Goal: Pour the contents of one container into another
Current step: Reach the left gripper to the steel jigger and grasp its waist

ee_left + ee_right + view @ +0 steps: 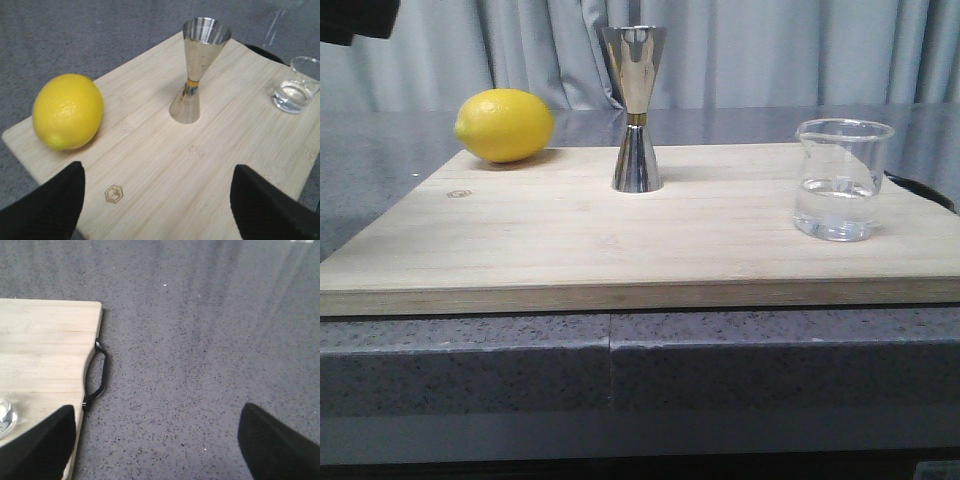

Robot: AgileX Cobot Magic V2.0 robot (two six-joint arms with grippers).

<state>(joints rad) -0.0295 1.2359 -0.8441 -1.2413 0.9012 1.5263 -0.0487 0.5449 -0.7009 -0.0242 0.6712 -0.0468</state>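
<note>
Front view: a glass beaker [842, 178] with a little clear liquid stands upright at the board's [520, 250] right side, well apart from the upright steel jigger [634, 108] and lemon [504, 125]. Left tool [157, 200] and right tool [157, 440] gape wide, empty.

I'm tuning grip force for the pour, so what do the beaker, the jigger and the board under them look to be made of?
The beaker looks like clear glass: transparent, thin walls with clear liquid showing in the bottom. The jigger appears to be polished steel: mirror reflections, with a thin gold band at the waist. The board looks like pale wood, perhaps bamboo, with a matte finish and visible grain strips.
</note>
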